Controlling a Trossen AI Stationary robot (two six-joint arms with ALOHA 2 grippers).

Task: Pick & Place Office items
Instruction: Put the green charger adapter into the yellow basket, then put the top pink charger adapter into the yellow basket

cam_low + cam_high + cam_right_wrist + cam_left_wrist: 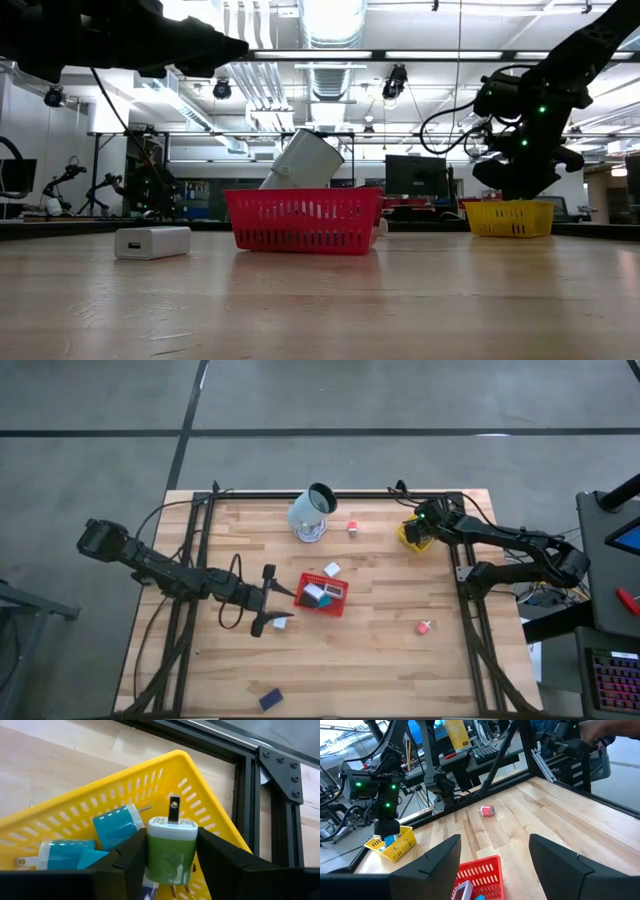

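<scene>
The right end effector (pixel 170 855) hangs over the yellow basket (pixel 210 805) at the counter's (pixel 400 660) far right edge, close to the black frame rail (pixel 250 795). Only its wrist view shows a green plug (pixel 170 852) clamped between the fingers, prongs pointing away from the wrist, two teal plugs (pixel 117 825) lying below. The left end effector (pixel 495 855), fingers apart, hovers beside the red basket (pixel 322 596), with bare wood ahead.

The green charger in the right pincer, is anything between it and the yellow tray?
Nothing visible. The green charger sits between the right pincer's fingers directly over the yellow tray; below it lie teal chargers and a dark blue one already in the tray.
</scene>
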